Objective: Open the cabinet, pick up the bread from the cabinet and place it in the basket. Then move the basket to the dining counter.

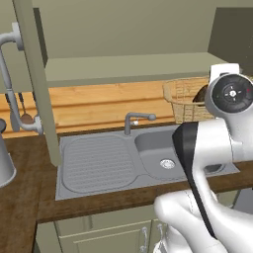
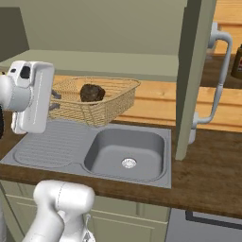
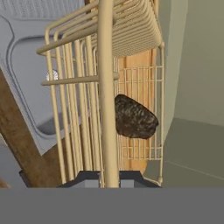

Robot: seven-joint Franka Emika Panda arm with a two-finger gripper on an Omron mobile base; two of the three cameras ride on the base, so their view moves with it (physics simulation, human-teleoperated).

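I can read no writing anywhere. My gripper clamps the rim of the tan wicker basket, with dark, lumpy bread inside it above the grey sink.

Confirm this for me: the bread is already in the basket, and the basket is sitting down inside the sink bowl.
Not quite. The bread is in the basket, but the basket hangs from my gripper above the sink, not down in the bowl. The right base view shows the bowl holding nothing but its drain, with the basket above its back rim.
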